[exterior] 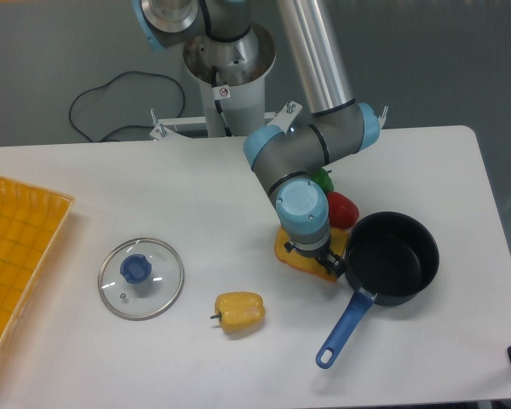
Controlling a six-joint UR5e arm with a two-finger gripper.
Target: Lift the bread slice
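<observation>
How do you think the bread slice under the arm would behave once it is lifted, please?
The bread slice looks like a flat moulded toy, so it will probably stay stiff rather than droop. Being thin, it is likely light. Its smooth, glossy surface may slip between the fingers of the end effector, and with the pot close beside it, it could nudge that on the way up.
</observation>
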